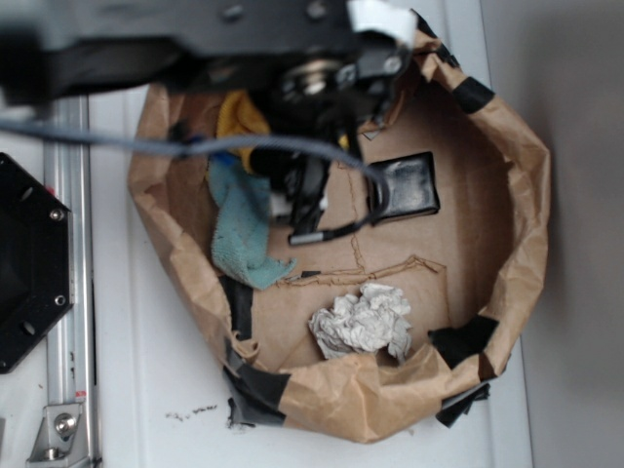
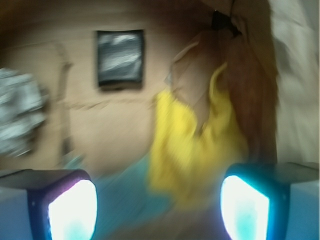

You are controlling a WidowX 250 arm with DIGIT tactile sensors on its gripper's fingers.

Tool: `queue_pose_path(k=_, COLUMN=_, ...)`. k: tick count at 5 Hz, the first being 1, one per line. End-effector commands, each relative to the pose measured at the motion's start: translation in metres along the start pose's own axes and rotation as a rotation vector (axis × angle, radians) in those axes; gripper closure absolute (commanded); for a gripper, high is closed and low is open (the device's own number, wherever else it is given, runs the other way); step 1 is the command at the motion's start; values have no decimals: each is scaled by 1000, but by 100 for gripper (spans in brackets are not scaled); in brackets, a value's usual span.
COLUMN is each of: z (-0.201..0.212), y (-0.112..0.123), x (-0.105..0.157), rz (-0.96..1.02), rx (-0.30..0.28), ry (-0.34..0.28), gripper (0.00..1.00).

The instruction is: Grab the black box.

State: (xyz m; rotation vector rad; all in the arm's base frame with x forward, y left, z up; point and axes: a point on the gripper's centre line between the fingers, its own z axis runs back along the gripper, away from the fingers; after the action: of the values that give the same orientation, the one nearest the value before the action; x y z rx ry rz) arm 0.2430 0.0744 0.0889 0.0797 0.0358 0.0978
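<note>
While the tool [image 2: 159,210] is hanging with its jaws spread wide and holding nothing, the black box [image 1: 408,187] is lying flat inside the paper nest [image 1: 507,244]. It is looking small, light and slippery, so squeezing its two flat sides seems best.

A brown paper enclosure with crumpled taped walls [image 1: 507,195] sits on the white desk [image 1: 146,390]. Inside it, the small glossy black squarish box [image 1: 407,186] lies on the floor toward the far right. The crumpled white paper wad [image 1: 363,322] lies nearer, close to the near wall. A rumpled teal cloth [image 1: 242,229] lies at the left, with a yellow cloth [image 1: 241,117] beyond it against the far wall. The tool [image 1: 314,200] hangs between teal cloth and box. Left of the enclosure, outside it, stand a metal rail [image 1: 68,292] and a black hexagonal plate with screws [image 1: 24,263].
</note>
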Motion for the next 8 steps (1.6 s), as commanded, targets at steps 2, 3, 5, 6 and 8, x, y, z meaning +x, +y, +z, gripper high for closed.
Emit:
queue_pose_path(k=2, z=-20, y=-53, x=51, rz=-35, rx=-87, ry=-24, gripper=0)
queue_pose_path(k=3, z=-9, y=-52, x=45, rz=14, rx=-86, ry=-103, gripper=0)
queue_pose_path(k=5, z=-15, y=-45, x=48, rz=46, rx=-15, ry=-137, gripper=0)
queue_pose_path(k=6, z=-30, y=-52, x=62, rz=-46, rx=-91, ry=-171, gripper=0)
queue_pose_path(k=8, z=-72, y=-51, x=90, rz=-114, rx=-54, ry=-104, gripper=0)
